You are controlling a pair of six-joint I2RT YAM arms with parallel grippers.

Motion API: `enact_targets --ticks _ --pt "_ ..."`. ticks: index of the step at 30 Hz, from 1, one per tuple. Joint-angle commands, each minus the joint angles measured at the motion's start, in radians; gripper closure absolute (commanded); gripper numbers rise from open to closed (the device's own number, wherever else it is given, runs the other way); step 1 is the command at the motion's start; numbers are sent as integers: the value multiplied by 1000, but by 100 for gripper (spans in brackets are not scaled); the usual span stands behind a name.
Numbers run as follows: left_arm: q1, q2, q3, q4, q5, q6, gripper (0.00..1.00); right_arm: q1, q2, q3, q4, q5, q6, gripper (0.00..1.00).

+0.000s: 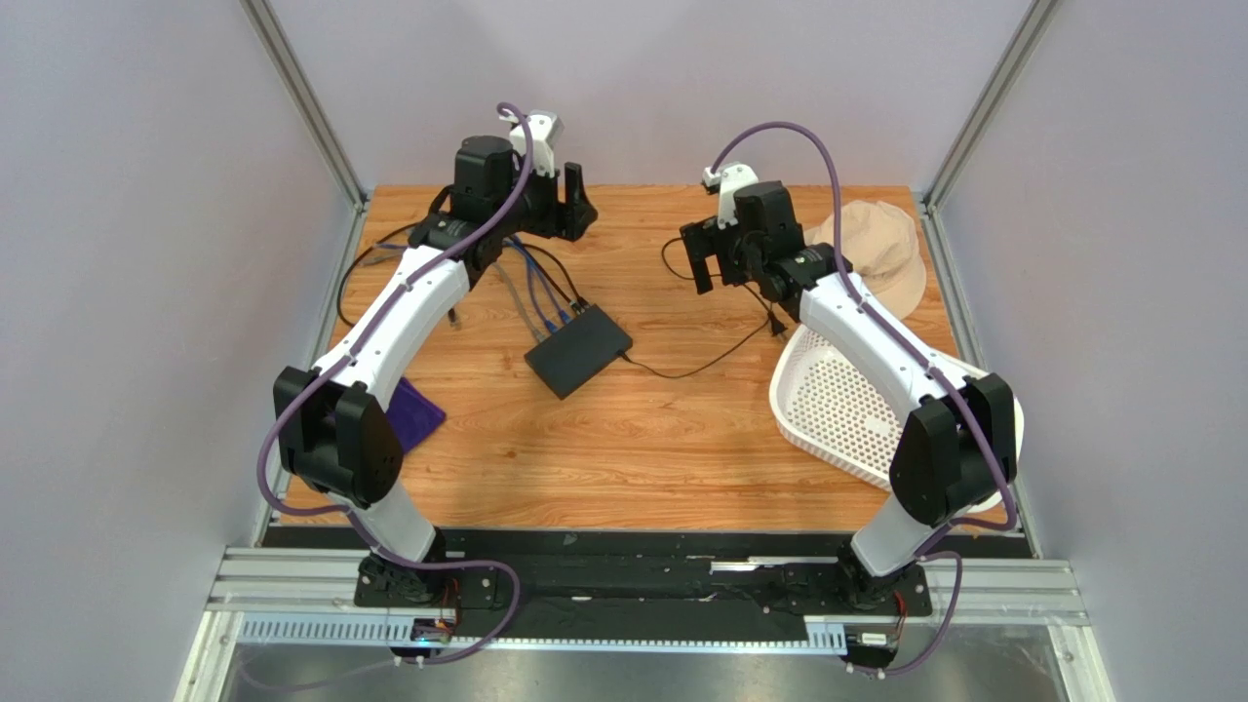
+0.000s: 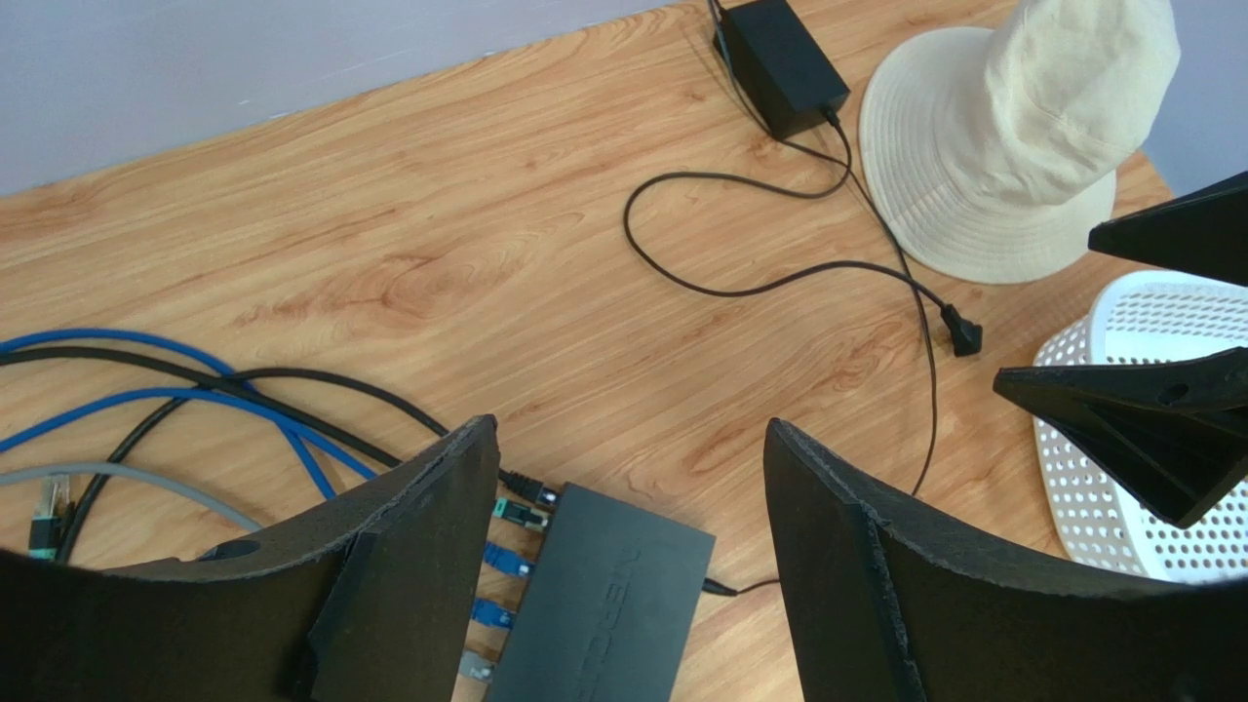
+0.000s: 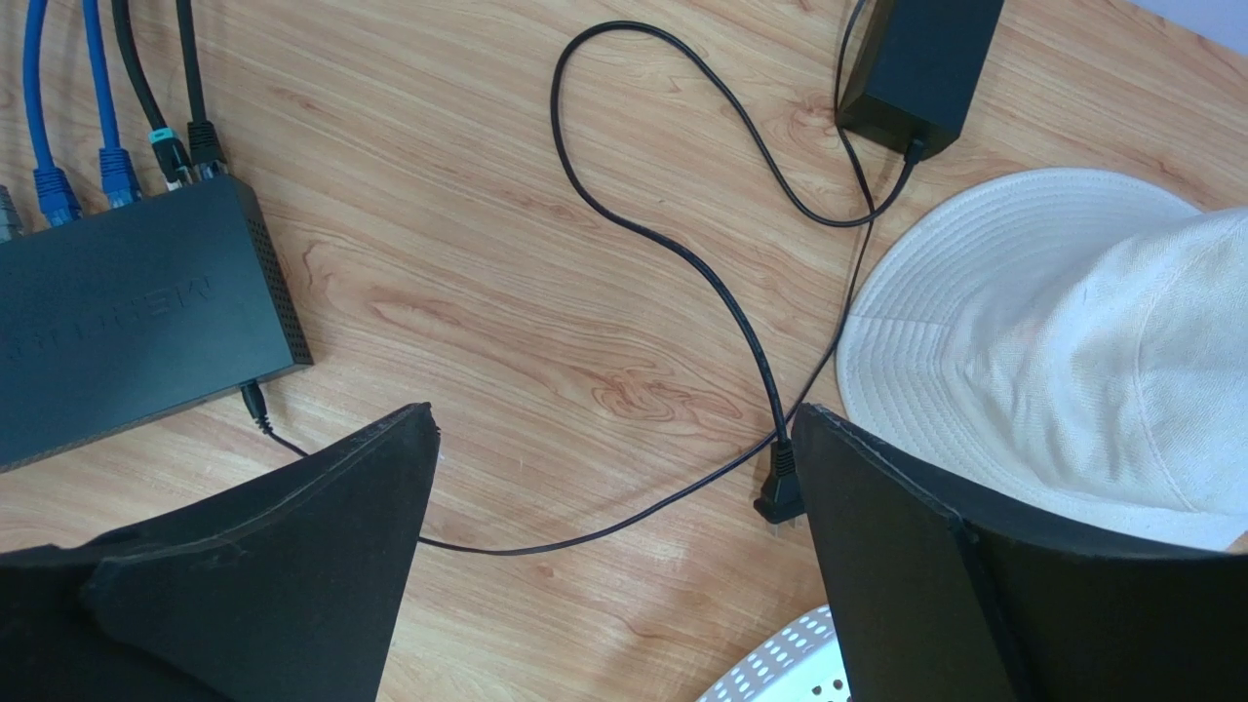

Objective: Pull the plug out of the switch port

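The switch (image 1: pixel 579 351), a flat matte-black box, lies on the wooden table between the arms. It also shows in the left wrist view (image 2: pixel 601 600) and the right wrist view (image 3: pixel 132 322). Several plugs sit in its socket row: a black one (image 2: pixel 530 490), a green-tipped one (image 2: pixel 516 514), two blue ones (image 2: pixel 506 560) and a grey one (image 2: pixel 476 669). A thin power lead (image 3: pixel 257 402) enters the opposite side. My left gripper (image 1: pixel 574 198) (image 2: pixel 630 439) is open and empty, raised above and behind the switch. My right gripper (image 1: pixel 703 256) (image 3: pixel 615 417) is open and empty, to the right of the switch.
A black power-adapter brick (image 3: pixel 923 66) and its loose wall plug (image 3: pixel 781 490) lie near a beige hat (image 1: pixel 879 249). A white perforated basket (image 1: pixel 842 402) stands at the right. Blue, black and grey cables (image 2: pixel 176 395) trail left. A purple object (image 1: pixel 413 413) lies by the left arm.
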Motion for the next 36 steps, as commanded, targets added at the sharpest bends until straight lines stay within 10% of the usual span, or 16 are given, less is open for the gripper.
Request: enact_targets --ticks 1,18,36 --pt "-4 -22 -3 38 -6 -3 25 7 -25 14 53 19 -19 2" --pt "133 57 165 -357 201 247 18 1 42 34 -28 -139 -76 11" --pt "222 153 -96 -355 194 210 23 -22 129 -66 14 -214 -105 22"
